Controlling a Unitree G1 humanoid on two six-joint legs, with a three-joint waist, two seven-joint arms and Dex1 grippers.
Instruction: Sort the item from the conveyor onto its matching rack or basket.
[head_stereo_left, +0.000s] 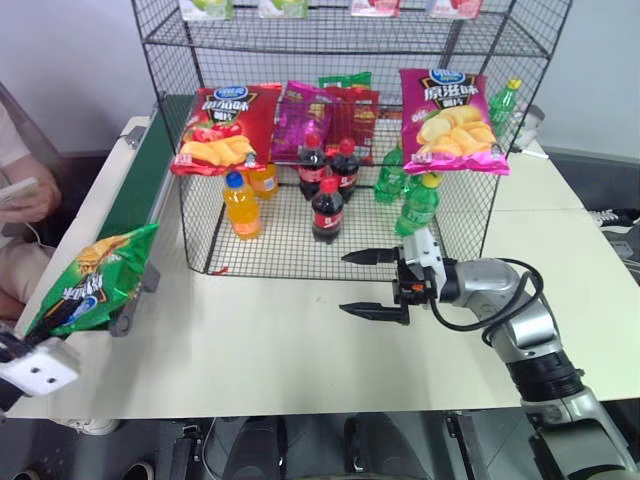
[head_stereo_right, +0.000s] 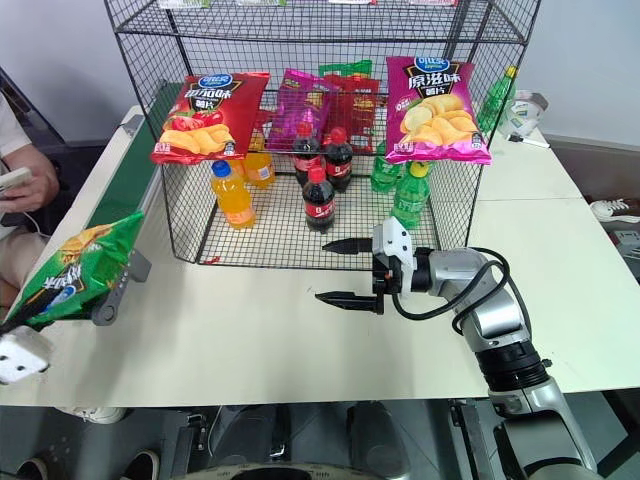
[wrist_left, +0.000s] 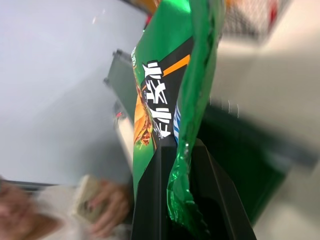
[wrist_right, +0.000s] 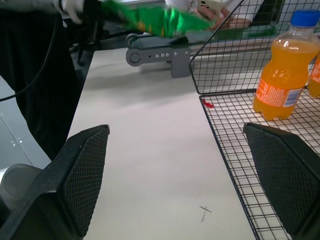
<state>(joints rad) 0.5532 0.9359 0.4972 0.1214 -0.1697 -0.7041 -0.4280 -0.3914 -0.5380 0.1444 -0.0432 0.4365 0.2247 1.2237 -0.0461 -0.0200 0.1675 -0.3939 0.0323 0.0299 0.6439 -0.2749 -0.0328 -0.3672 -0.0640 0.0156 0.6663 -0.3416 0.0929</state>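
Pinching green chip bag (wrist_left: 165, 100): left end effector (wrist_left: 186, 165).

Bare table (head_stereo_left: 270, 350) before rack (head_stereo_left: 300, 235) free; right claw (head_stereo_left: 374, 284) blocks rack's front right.

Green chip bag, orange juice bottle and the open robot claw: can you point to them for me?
green chip bag (head_stereo_left: 90, 280), left eye view, middle of its printed front.
orange juice bottle (head_stereo_left: 241, 207), left eye view, on its label.
right gripper (head_stereo_left: 372, 284), left eye view, midway between its open fingertips.
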